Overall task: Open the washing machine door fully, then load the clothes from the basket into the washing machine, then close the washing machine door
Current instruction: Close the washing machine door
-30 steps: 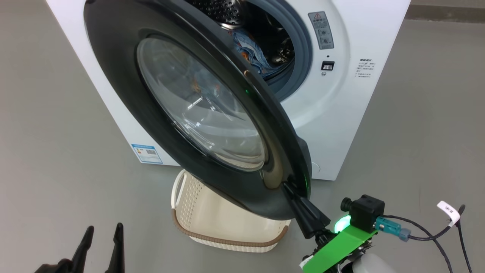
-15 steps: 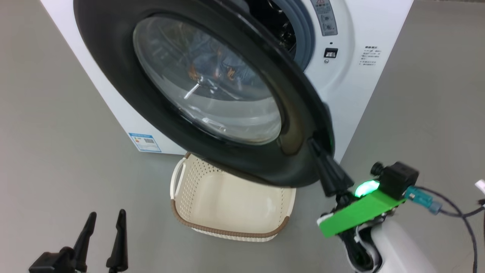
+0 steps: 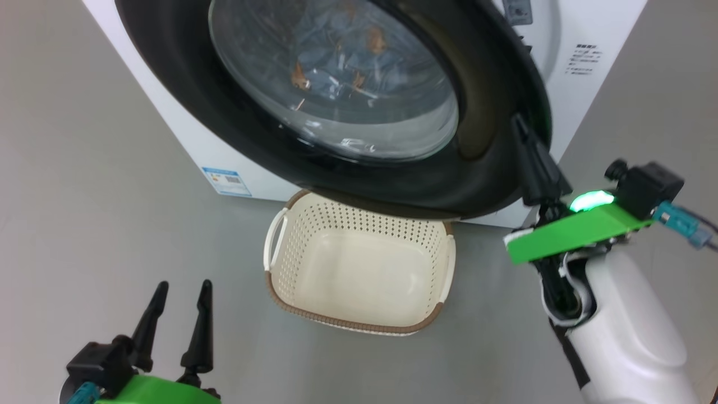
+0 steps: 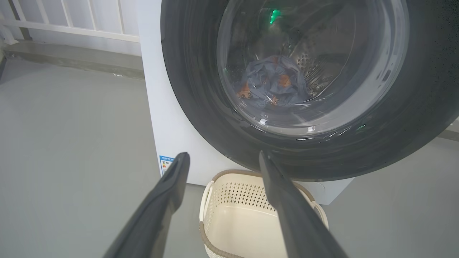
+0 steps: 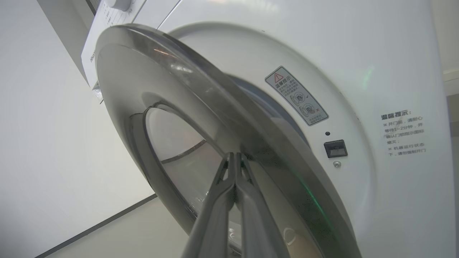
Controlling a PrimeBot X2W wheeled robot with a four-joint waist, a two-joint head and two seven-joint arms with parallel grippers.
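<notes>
The washing machine door (image 3: 185, 95) stands partly open on the white washing machine (image 3: 606, 22), with a wide gap left at its right edge. My right gripper (image 3: 519, 123) is shut, its tips lying against the black rim on that right edge; the right wrist view shows the closed gripper (image 5: 235, 156) on the door (image 5: 172, 93). The clothes (image 3: 342, 62) lie in the drum, blue with orange figures, seen through the glass, and also as clothes (image 4: 272, 80) in the left wrist view. The basket (image 3: 359, 325) sits empty on the floor below the door. My left gripper (image 3: 184, 286) hangs open at lower left, holding nothing.
Grey floor surrounds the machine. A blue label sticker (image 3: 227, 179) marks its lower front. My right forearm (image 3: 622, 331) and its cable rise at the lower right. A white railing (image 4: 71, 21) runs behind the machine at the left.
The door has swung further toward shut but is still partly open, with my shut right gripper moving along on its rim. More of the basket now shows. The camera has shifted too.
</notes>
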